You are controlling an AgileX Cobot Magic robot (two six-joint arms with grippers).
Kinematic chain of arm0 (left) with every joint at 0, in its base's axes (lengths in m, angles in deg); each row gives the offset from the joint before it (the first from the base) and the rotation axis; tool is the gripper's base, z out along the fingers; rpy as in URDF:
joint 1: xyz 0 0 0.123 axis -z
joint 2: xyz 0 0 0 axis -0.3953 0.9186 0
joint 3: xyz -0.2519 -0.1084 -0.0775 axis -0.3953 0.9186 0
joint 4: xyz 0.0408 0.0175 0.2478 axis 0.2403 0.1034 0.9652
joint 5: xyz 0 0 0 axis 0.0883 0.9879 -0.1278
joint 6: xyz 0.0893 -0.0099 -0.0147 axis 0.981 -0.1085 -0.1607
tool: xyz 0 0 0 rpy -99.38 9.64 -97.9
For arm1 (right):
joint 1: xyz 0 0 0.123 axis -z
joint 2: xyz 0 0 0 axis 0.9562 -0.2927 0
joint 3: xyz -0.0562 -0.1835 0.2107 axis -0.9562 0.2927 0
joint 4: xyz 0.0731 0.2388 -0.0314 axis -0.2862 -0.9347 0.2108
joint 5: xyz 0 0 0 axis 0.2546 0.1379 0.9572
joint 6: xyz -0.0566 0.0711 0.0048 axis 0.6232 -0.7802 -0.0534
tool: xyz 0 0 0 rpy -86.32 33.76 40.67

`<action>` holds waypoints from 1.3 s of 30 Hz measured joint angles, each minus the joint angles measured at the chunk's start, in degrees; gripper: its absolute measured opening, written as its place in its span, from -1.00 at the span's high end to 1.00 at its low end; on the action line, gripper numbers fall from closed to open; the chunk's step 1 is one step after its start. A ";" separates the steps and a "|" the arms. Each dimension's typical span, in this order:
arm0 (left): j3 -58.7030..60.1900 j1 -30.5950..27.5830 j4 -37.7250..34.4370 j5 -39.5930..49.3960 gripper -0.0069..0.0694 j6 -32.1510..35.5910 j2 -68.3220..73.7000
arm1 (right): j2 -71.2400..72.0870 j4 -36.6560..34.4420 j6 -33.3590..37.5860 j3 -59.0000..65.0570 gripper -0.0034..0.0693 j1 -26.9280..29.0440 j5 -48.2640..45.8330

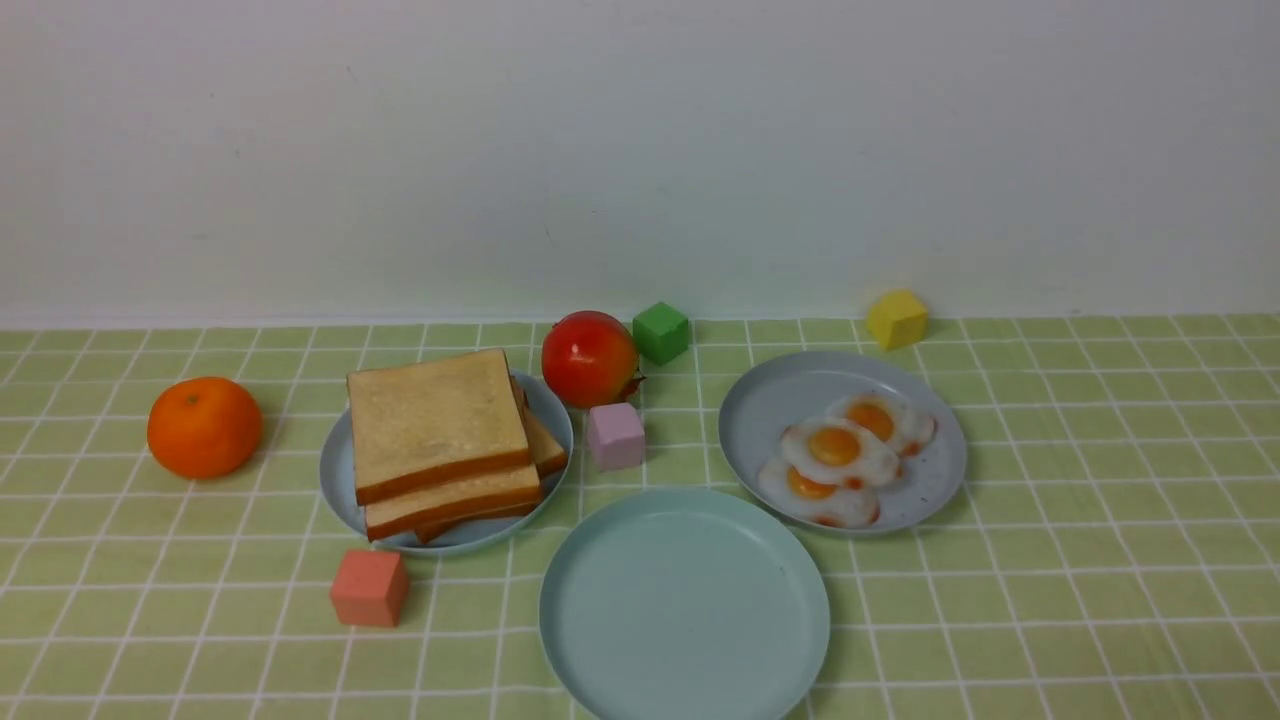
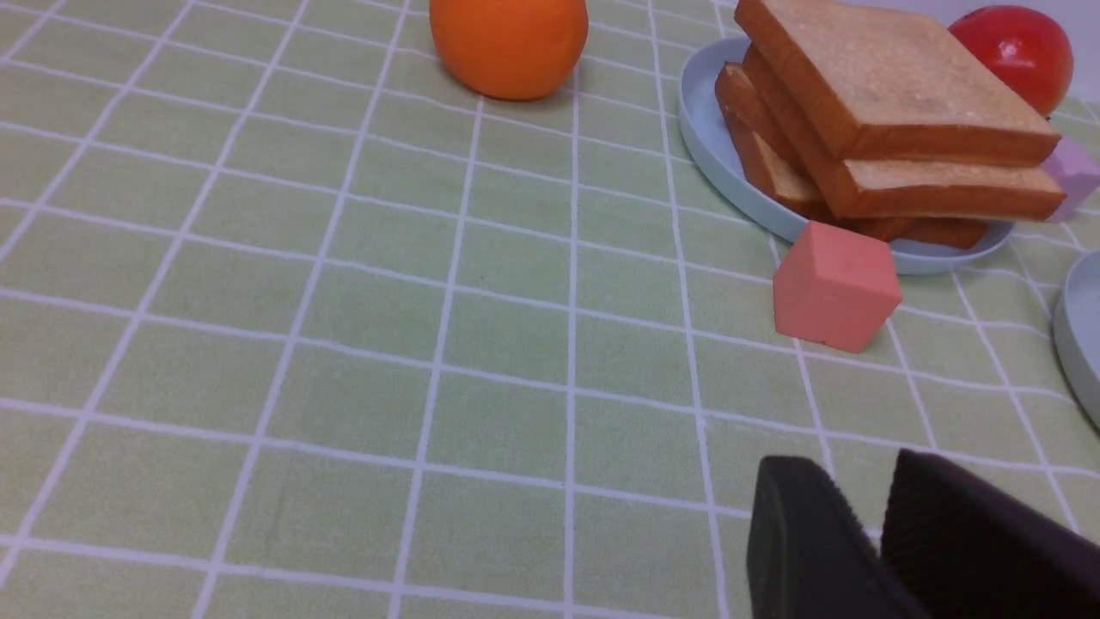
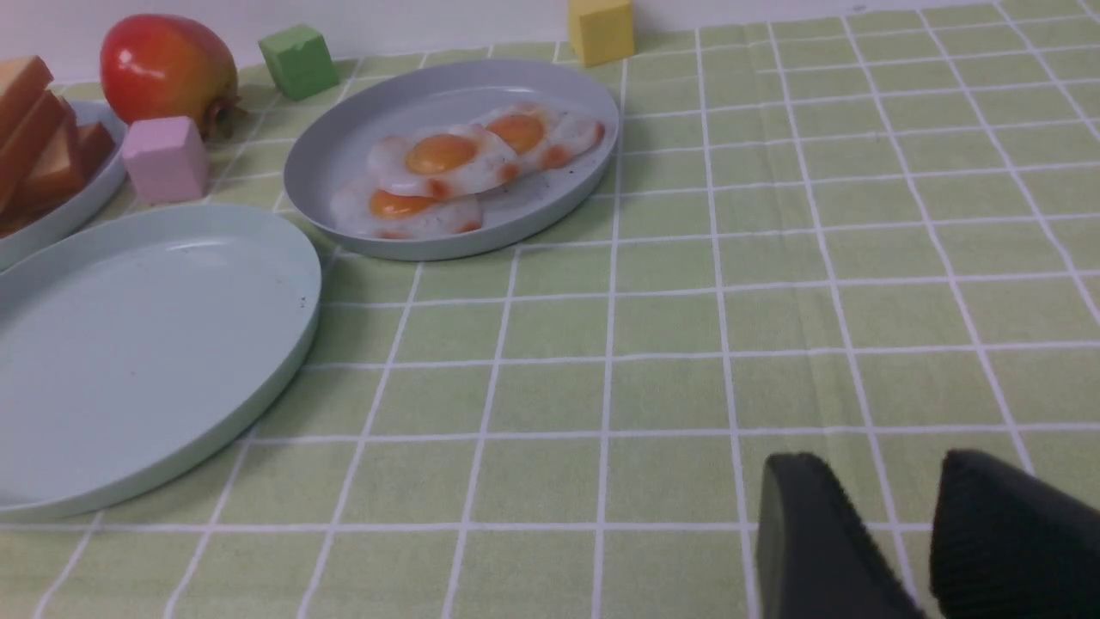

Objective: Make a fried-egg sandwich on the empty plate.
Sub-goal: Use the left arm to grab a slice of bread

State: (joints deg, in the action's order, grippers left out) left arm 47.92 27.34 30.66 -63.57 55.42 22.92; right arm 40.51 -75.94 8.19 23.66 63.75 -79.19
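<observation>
I'm seeing my left fingers (image 2: 799,533) and right fingers (image 3: 808,533) hovering slightly parted, gripping nothing. The empty plate (image 1: 685,605) is sitting on the green-checked bench (image 1: 1100,600), near the toast (image 1: 435,420) and eggs (image 1: 835,447), white wall (image 1: 640,150) behind.

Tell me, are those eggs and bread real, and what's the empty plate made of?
Fried eggs: likely toy, rubbery plastic; slightly shiny whites, evenly orange yolks.
Bread slices: probably foam or soft plastic; matching squares with crisp edges and a matte surface.
Pale green plate: seemingly plastic; uniform colour, soft satin sheen.
</observation>
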 joint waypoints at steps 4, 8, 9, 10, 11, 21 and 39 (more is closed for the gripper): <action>0.00 0.00 0.00 0.00 0.37 0.00 0.00 | 0.00 0.00 0.00 0.00 0.25 0.00 0.00; 0.00 0.00 0.00 0.00 0.36 0.00 0.00 | 0.00 0.00 0.00 0.00 0.25 0.00 0.00; 0.00 0.00 0.00 0.00 0.35 0.00 0.00 | 0.00 0.00 0.00 0.00 0.25 0.00 0.00; 0.00 0.00 0.00 0.00 0.35 0.00 0.00 | 0.00 0.00 0.00 0.00 0.25 0.00 0.00; 0.00 0.00 0.06 0.00 0.35 0.00 0.00 | 0.00 0.00 0.00 0.00 0.25 0.00 0.00; 0.00 0.00 0.12 0.00 0.33 0.00 0.00 | 0.00 0.13 0.00 0.25 0.25 0.00 1.41; 0.00 0.00 0.12 -21.98 0.33 0.00 0.00 | 0.00 0.18 0.00 0.57 0.25 0.00 30.79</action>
State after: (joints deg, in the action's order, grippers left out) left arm 47.92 27.34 30.78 -85.55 55.42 22.92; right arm 40.51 -75.76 8.19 24.23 63.75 -48.40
